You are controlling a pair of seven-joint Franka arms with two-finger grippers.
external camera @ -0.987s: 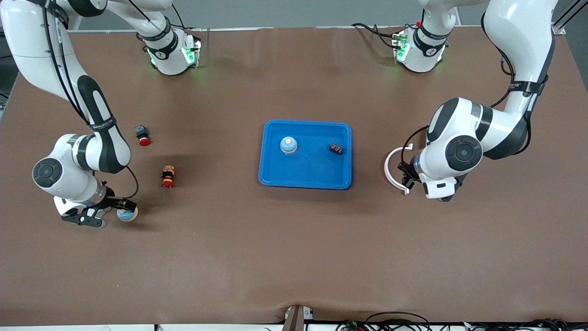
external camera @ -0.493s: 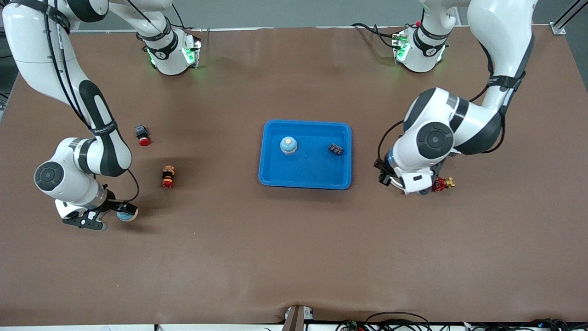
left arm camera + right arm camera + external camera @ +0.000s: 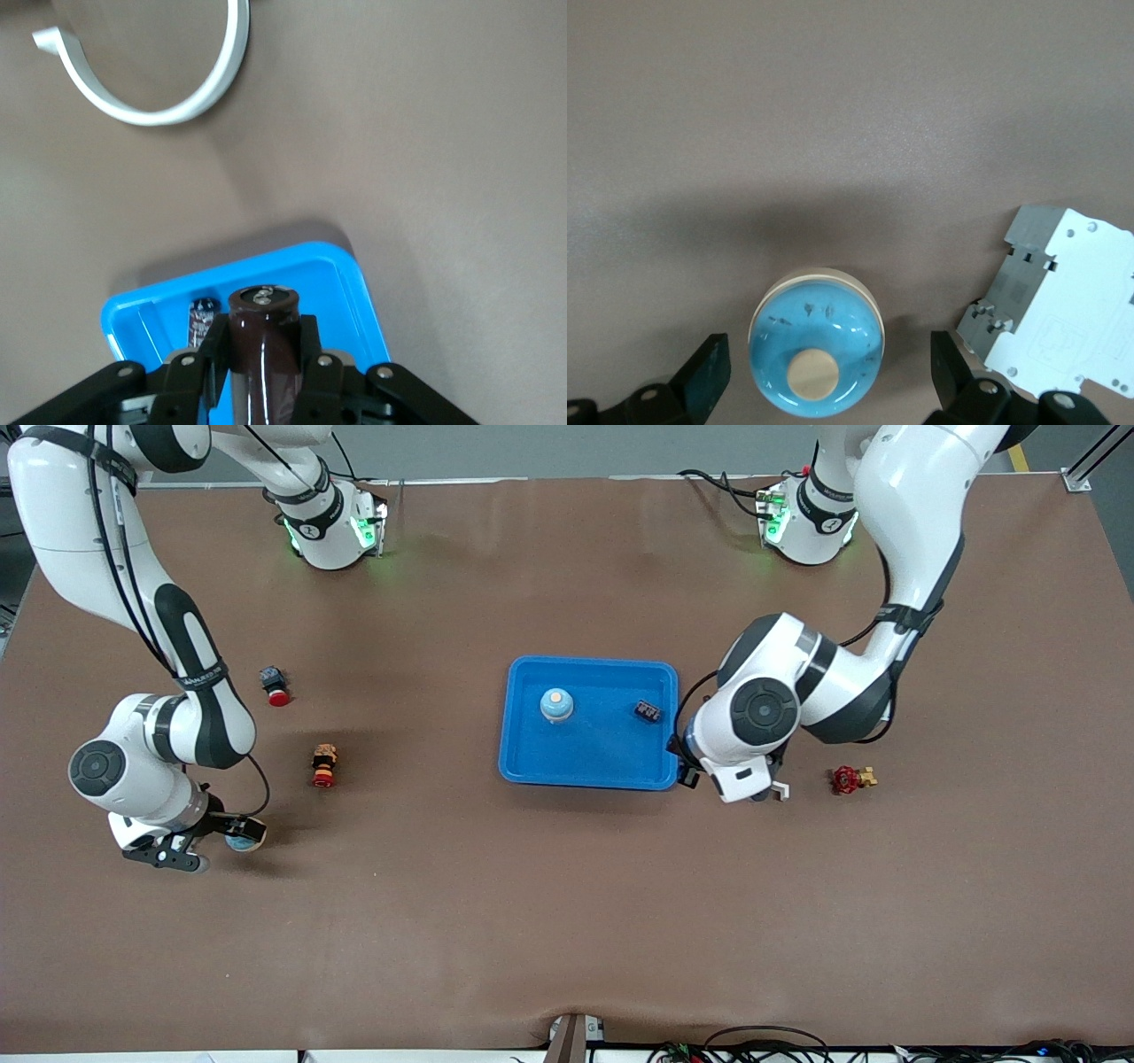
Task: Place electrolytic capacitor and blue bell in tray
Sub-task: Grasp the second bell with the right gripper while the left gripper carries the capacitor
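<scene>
Right gripper [image 3: 828,372]: low over the near part of the bench [image 3: 567,921] at the right arm's end, jaws wide open with one finger on each side of the blue bell and a gap at both.
Blue bell [image 3: 815,350]: upright on the bench between those fingers, a glossy blue dome with a cream knob and a cream base rim; not in the tray.
Circuit breaker [image 3: 1059,323]: white and grey, lying just beside the bell; only the right wrist view shows it, and its printed diagram is too small to read.
Left gripper [image 3: 263,341]: clamped on the electrolytic capacitor, over the tray's corner toward the left arm's end.
Electrolytic capacitor [image 3: 263,305]: a dark brown cylinder with a silver-marked end; hidden under the wrist in the front view.
White ring [image 3: 151,71]: an open hoop on the bench near that corner; the front view shows only a tip.
Red valve [image 3: 850,779]: on the bench toward the left arm's end.
Brown-and-red piece [image 3: 324,765]: between the bell and the tray.
Tray [image 3: 611,766]: mid-bench; holds a pale-blue bell [image 3: 556,705] with a cream knob and a small dark part [image 3: 648,712].
Red push button [image 3: 275,685]: farthest, at the right arm's end.
Writing: the arm bands carry lettering too small to read.
</scene>
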